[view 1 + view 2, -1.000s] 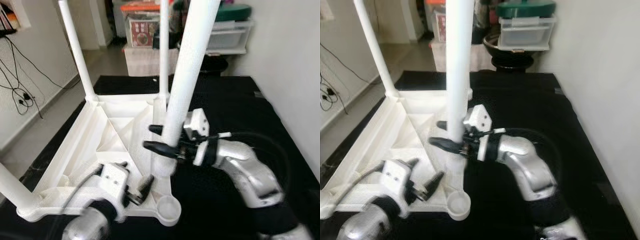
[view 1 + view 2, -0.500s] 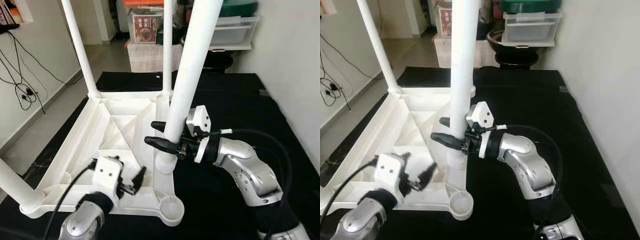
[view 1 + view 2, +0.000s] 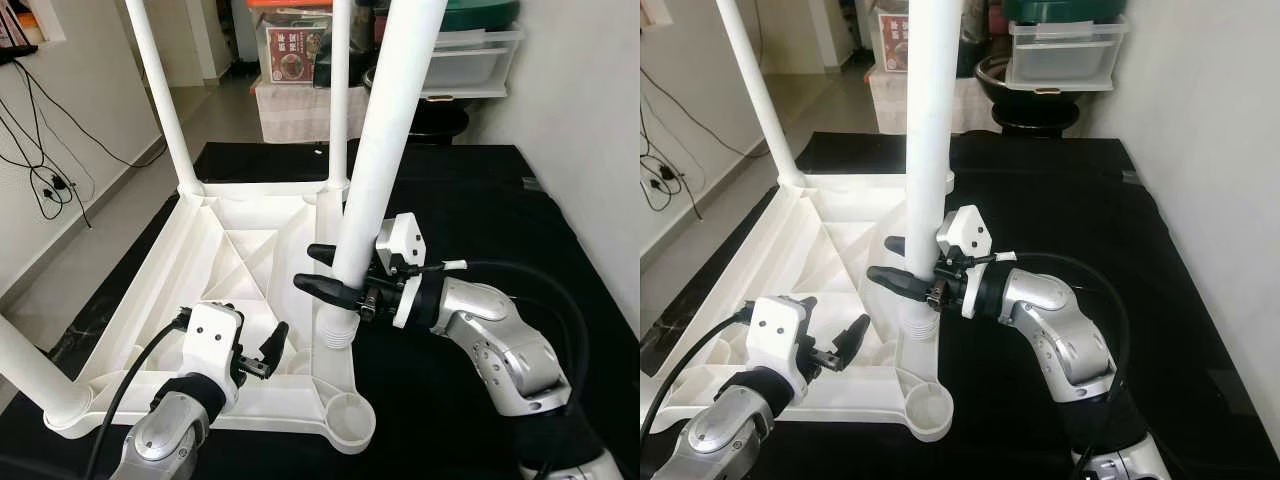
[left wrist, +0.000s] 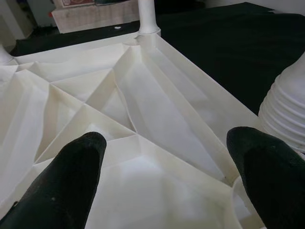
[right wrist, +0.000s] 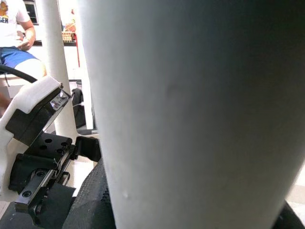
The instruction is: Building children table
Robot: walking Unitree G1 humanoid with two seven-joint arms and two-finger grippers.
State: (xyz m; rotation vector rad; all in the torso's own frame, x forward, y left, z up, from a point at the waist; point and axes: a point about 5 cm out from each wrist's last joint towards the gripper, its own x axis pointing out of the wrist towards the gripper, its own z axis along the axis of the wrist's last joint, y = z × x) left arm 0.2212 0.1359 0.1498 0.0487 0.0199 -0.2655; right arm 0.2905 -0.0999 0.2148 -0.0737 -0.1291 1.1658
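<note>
The white table top (image 3: 235, 260) lies upside down in the lower left and centre of the head views, ribbed underside up, on a black mat (image 3: 480, 210). Three legs already stand from its corners: one at the upper left (image 3: 160, 95), one at the top centre (image 3: 338, 90), and one at the lower left edge (image 3: 30, 375). The fourth leg (image 3: 385, 140) rises through the middle of the frame, its ridged lower end (image 3: 335, 330) sitting at the table top's right rim, above the round corner socket (image 3: 348, 418) at the bottom centre, which has no leg in it. The right gripper (image 3: 335, 270) is closed around this leg just above the ridged end, one black finger on each side. The left gripper (image 3: 255, 355), at the lower left, hovers over the underside with its fingers (image 4: 71, 167) spread wide and nothing between them. This looks like the fitting of the last leg. The next move likely calls for carrying the leg's end over the open socket, keeping it upright, then pressing or twisting it home while the left gripper steadies the table top. Storage boxes (image 3: 470, 50) stand at the top of the frame.
</note>
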